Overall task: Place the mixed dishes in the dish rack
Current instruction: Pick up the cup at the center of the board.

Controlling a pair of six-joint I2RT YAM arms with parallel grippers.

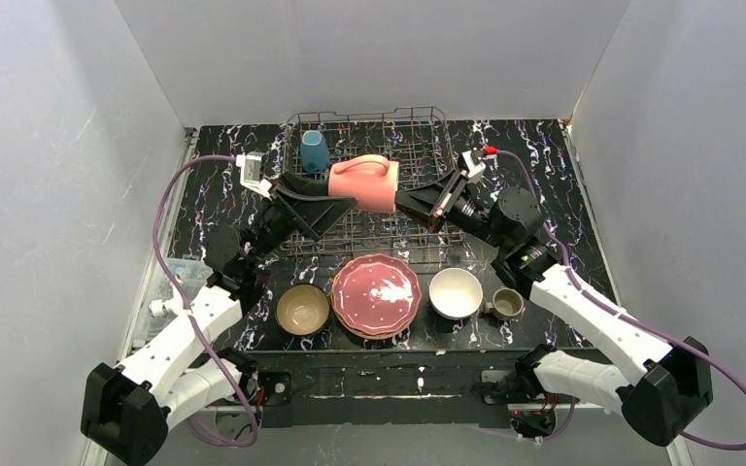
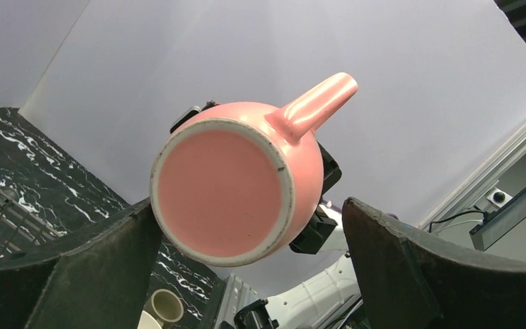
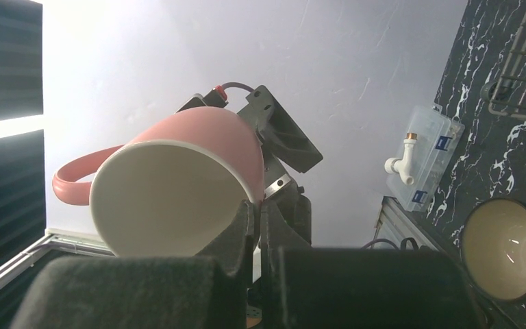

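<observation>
Pink ceramic mug [image 1: 364, 184] is held over grey wire dish rack [image 1: 369, 131], rim pinched by right gripper [image 3: 257, 216]; left gripper [image 2: 248, 212] is spread wide around base.

pink mug [image 1: 363, 184] w/ cream inside, teal mug [image 1: 314, 151], grey wire rack [image 1: 418, 121], blk table [image 1: 563, 194] w/ white veins, dark-pink plate [image 1: 377, 293].

smooth glossy ceramic pink mug [image 1: 364, 184], grey metal-wire dish rack [image 1: 418, 122]

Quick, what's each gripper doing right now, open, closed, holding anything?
Left gripper: open, fingers either side of the pink mug at its base.
Right gripper: shut on the pink mug's rim.
</observation>
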